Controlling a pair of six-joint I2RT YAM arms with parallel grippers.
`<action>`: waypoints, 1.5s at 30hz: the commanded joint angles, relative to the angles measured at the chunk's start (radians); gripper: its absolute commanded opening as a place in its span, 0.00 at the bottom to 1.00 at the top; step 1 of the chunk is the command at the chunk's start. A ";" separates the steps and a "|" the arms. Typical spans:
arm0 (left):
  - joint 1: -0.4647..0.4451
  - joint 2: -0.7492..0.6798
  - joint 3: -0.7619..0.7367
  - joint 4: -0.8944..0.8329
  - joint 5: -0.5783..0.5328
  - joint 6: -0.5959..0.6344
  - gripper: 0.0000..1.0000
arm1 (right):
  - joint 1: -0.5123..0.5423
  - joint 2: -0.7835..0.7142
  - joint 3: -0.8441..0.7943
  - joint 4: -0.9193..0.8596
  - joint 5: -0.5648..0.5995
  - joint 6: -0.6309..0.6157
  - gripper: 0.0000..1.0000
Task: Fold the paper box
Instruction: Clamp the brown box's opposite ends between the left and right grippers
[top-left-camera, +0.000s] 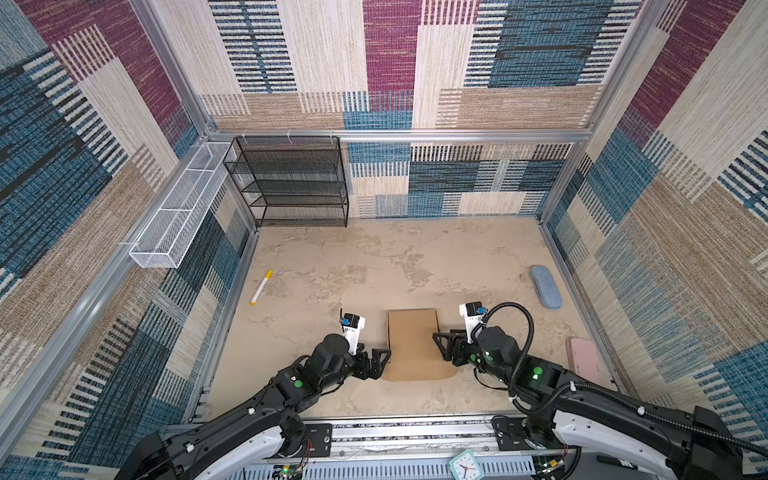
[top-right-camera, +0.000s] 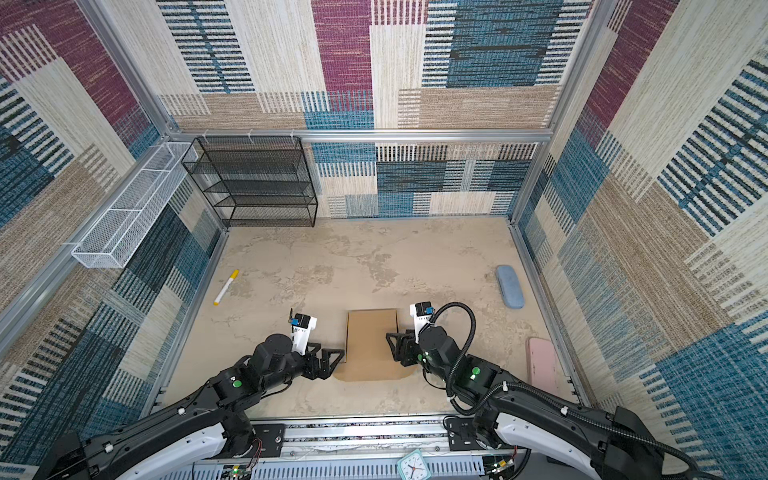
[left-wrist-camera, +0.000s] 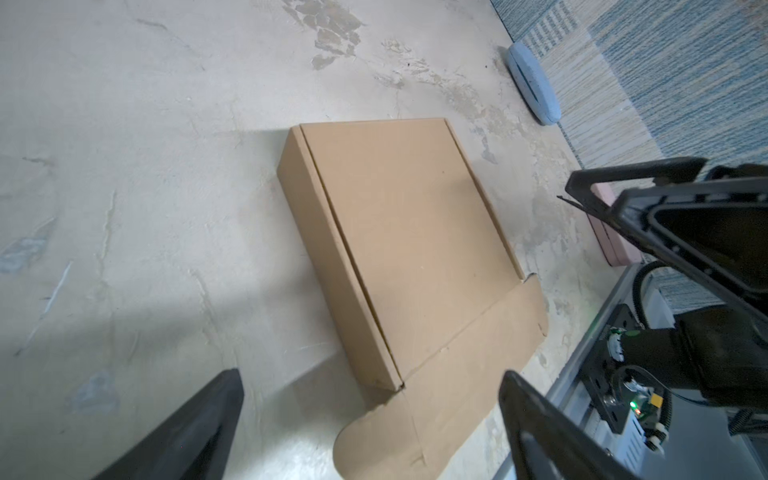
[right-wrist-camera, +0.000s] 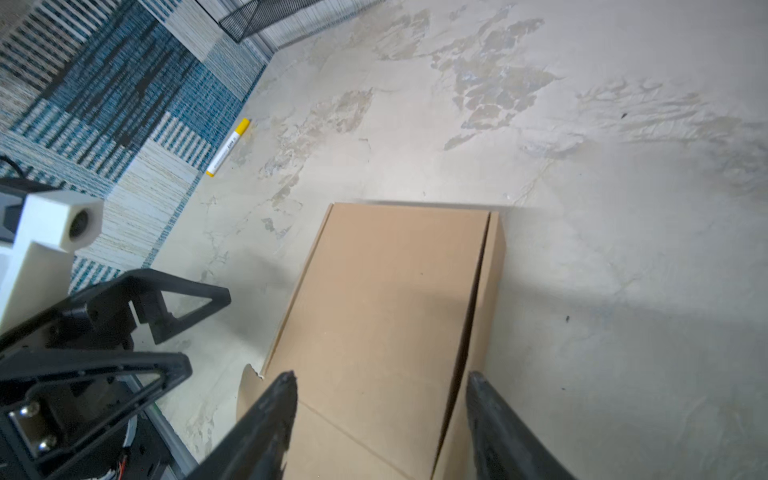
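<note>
Brown cardboard, shallow rectangular paper box (top-left-camera: 413, 343) between spread left claw (top-left-camera: 384, 364) and spread right claw (top-left-camera: 439, 347).

Black wire-mesh shelf rack (top-left-camera: 291, 183) in back left corner of mottled beige tabletop (top-left-camera: 374, 257). Long white wire-mesh basket (top-left-camera: 174, 216) on left wall rail, just beside rack. White marker with yellow cap (top-left-camera: 261, 286) lying near left edge. Light blue oblong case (top-left-camera: 546, 286) near right edge; flat pink rectangular case (top-left-camera: 584, 359) nearer front, apart from it. Small mint-framed clock (top-left-camera: 465, 464) at front rail
</note>
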 joint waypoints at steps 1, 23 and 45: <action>0.006 0.020 0.012 -0.030 -0.028 -0.026 0.99 | -0.027 0.014 0.003 -0.036 -0.070 -0.015 0.72; 0.045 0.323 -0.028 0.311 0.330 -0.183 0.99 | -0.165 0.050 -0.124 0.134 -0.364 0.051 0.75; 0.044 0.447 -0.043 0.587 0.455 -0.293 0.99 | -0.169 0.132 -0.140 0.257 -0.491 0.086 0.74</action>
